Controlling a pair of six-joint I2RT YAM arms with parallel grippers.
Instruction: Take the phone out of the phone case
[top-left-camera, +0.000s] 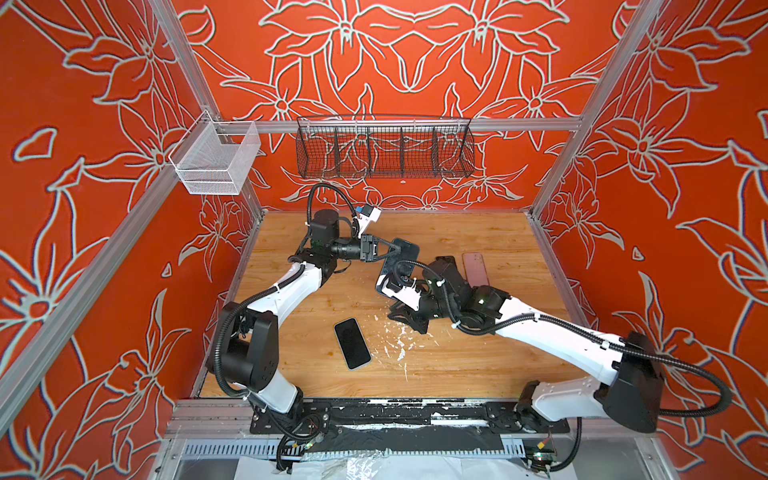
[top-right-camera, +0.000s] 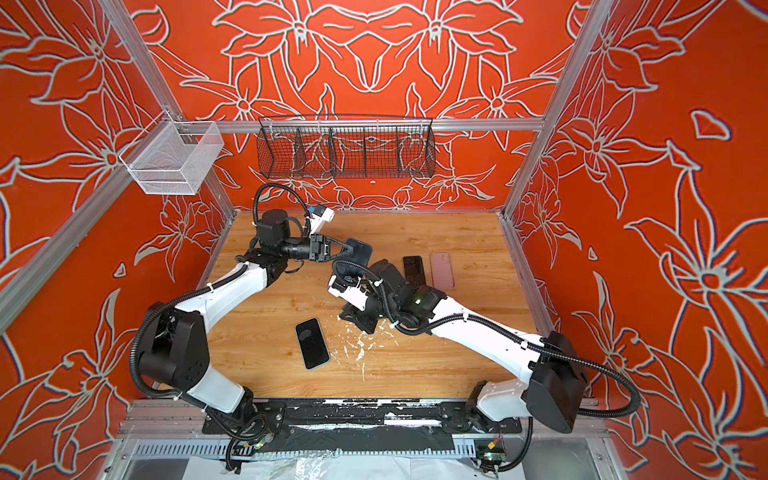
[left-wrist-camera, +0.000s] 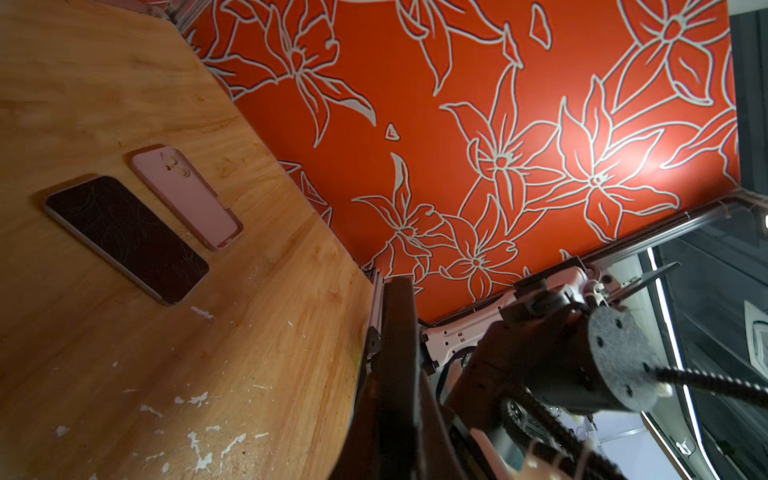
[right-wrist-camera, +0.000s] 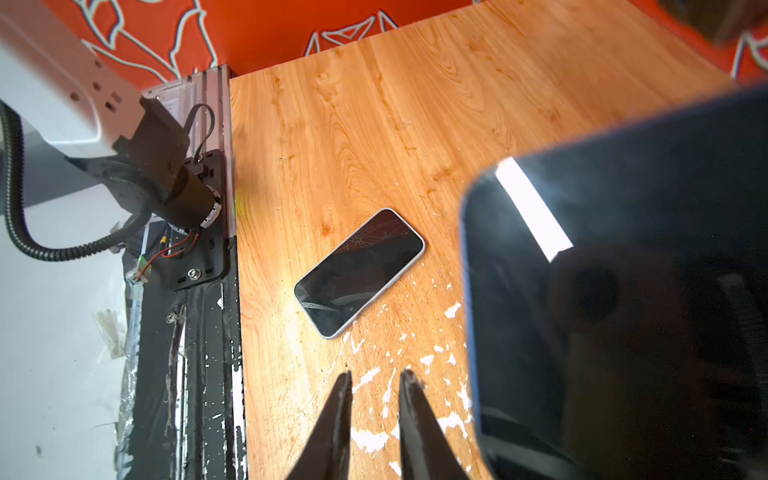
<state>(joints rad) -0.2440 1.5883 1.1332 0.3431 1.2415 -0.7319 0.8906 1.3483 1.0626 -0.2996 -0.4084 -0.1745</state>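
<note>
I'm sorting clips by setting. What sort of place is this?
Probably a robot lab test cell: an aluminium frame carrying printed floral panels, a left arm and right arm mounted at the edge of a wooden tabletop, and a wire basket hung on the rail.

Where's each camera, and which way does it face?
Both top views: high at front, looking down on table; left arm, right arm show.
Left wrist: looks across table at pink case; right arm shows.
Right wrist: looks down at front phone; right end effector shows.
Shared: top views and right wrist both see front phone.
</note>
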